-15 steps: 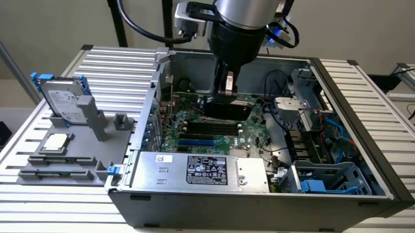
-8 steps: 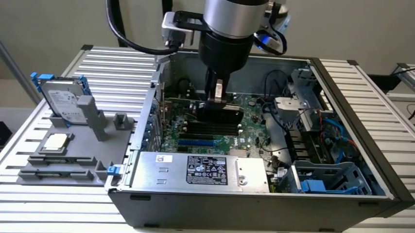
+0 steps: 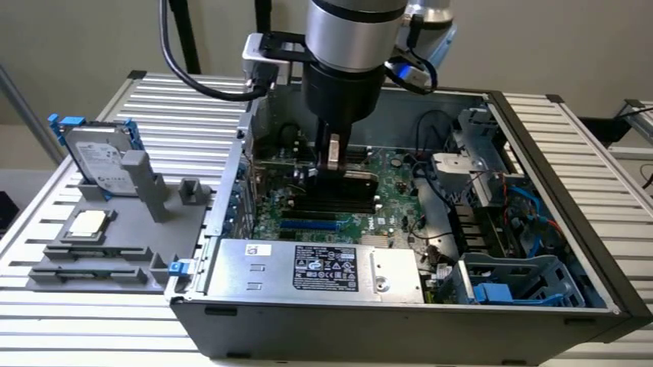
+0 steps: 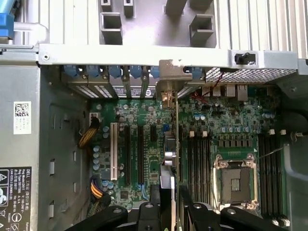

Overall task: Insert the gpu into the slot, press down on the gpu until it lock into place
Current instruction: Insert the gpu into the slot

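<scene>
Standing almost vertical over the open computer case [image 3: 408, 329], the arm [image 3: 347, 46] points its wrist straight down, with black cables looping off its upper section. The landmark here is the silver power-supply box [image 3: 316, 267] with the white label, at the case's near wall. Beyond that box, deeper in the case, the gripper [image 4: 169, 195] hangs above the motherboard [image 3: 393, 206]. Its fingers [image 4: 155, 204] sit on either side of the gpu [image 3: 359, 185], and the jaws look clamped on the card's top edge. The gpu stands upright with its long side parallel to the box. From the wrist camera it appears edge-on as a thin line, and its metal bracket [image 4: 173, 79] is up against the case's rear wall among the other slot covers. The slot [image 3: 309, 225], a bright-blue strip on the board, lies between the box and the card in the exterior view. Whether the card's lower edge has entered a connector cannot be told. The memory slots [image 4: 197, 163] and the square CPU socket [image 4: 236, 180] lie on the side of the card away from the box.
</scene>
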Motion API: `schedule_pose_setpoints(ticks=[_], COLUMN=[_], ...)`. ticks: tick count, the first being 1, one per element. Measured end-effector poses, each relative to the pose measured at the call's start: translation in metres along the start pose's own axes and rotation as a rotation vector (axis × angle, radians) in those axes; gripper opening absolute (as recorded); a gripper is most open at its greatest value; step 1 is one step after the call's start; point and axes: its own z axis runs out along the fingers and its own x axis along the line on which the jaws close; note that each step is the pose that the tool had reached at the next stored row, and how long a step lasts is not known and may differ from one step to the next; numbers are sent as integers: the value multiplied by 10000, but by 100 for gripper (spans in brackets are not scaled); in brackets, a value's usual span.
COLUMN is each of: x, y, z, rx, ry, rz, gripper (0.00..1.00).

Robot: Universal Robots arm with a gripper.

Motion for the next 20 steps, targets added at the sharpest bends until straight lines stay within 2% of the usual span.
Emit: schedule_pose_setpoints(ticks=[7,20], x=[7,25], y=[12,23], z=[128,336], rx=[41,43], ry=[-19,-19], rz=[359,370], gripper=[26,26])
